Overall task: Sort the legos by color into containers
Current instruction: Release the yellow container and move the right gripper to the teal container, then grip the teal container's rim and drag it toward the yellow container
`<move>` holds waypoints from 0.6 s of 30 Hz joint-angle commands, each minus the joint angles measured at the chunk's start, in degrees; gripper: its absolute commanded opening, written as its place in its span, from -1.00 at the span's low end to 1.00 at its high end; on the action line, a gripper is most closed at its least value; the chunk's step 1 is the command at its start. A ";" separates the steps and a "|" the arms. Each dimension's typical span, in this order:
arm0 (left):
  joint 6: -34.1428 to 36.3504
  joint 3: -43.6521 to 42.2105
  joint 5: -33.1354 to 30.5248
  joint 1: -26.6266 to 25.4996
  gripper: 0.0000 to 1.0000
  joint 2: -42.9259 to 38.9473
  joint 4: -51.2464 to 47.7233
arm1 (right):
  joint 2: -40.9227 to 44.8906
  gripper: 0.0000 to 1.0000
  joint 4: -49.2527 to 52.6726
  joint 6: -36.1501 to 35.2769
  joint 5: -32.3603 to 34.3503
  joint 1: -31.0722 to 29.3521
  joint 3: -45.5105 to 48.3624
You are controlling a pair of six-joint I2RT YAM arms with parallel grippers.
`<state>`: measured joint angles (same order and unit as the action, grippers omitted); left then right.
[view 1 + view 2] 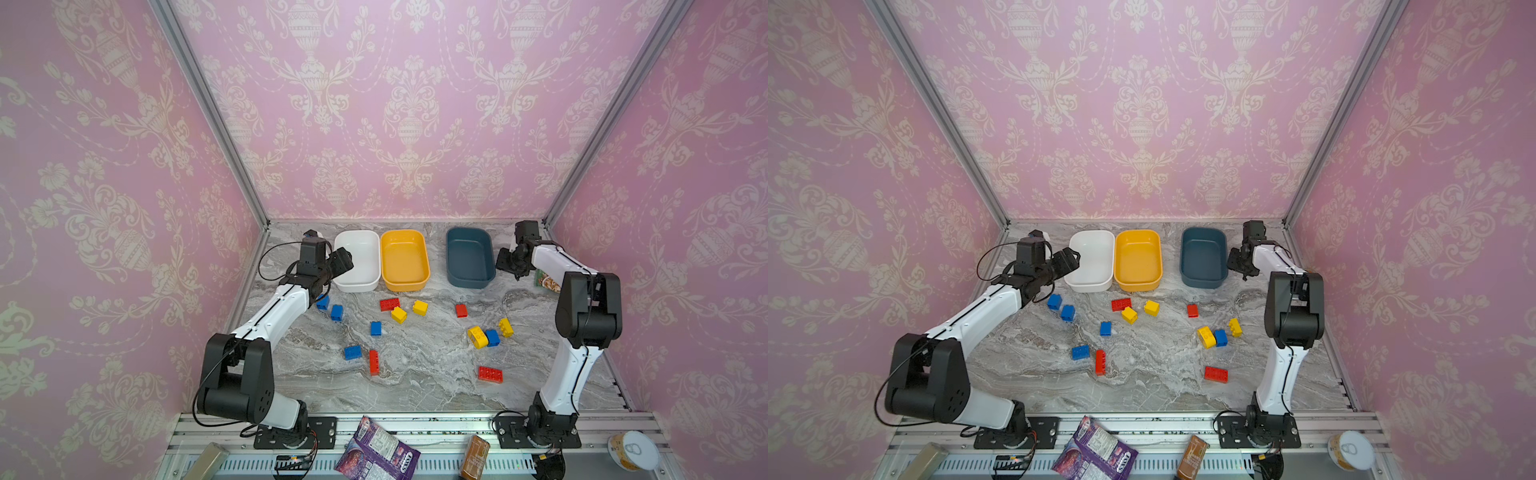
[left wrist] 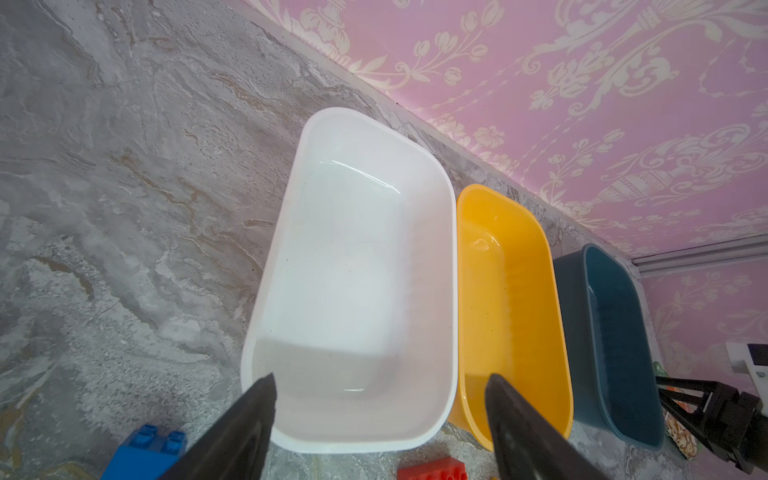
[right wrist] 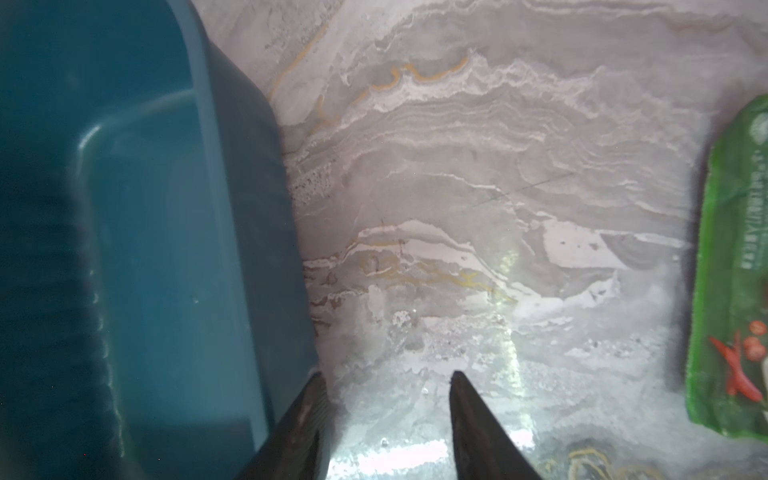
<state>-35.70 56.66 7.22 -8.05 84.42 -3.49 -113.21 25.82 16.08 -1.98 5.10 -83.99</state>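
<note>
Where left claw point(image 2: 380, 378) is hanging: over near end of white tub point(image 2: 353, 270), fingers point(image 2: 249, 424) standing spread wide, pinching nothing.
right claw point(image 3: 386, 374): hanging low over bare surface point(image 3: 478, 187) just beside teal tub point(image 3: 249, 208), tips standing apart, gripping nothing.
tubs: sitting in a row at back of surface; white is touching or almost touching yellow tub point(image 1: 405, 284), cannot tell which; teal is standing apart to the right.
legos point(image 1: 375, 328): thirteen showing in both top views, all lying loose on surface in front of tubs.
hidden: blue lego point(image 1: 322, 302) is lying partly under left arm point(image 1: 274, 307); green packet point(image 1: 545, 282) is sitting mostly behind right arm point(image 1: 586, 307).
cut off: left wrist view is clipping a blue brick point(image 2: 143, 453) and a red brick point(image 2: 432, 469) at frame edge; right wrist view is clipping the packet.
blur: right wrist view is running soft, packet print unreadable.
</note>
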 commanded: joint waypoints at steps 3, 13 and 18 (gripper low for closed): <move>-0.41 -0.83 0.25 0.36 0.62 -1.10 -0.38 | 5.09 0.02 -3.21 0.95 -0.71 -0.86 1.33; -0.67 -0.68 0.42 0.31 0.63 -0.71 -0.11 | 1.07 0.07 -2.32 0.24 -3.92 -2.29 -1.58; -0.46 -0.71 0.16 0.37 0.63 -1.19 -0.56 | -1.85 -0.04 -1.32 -1.10 -3.12 -2.46 -3.54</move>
<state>-35.73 56.66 7.22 -8.05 84.42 -3.49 -113.38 23.05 16.19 -4.97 2.96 -85.45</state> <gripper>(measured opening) 0.813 0.488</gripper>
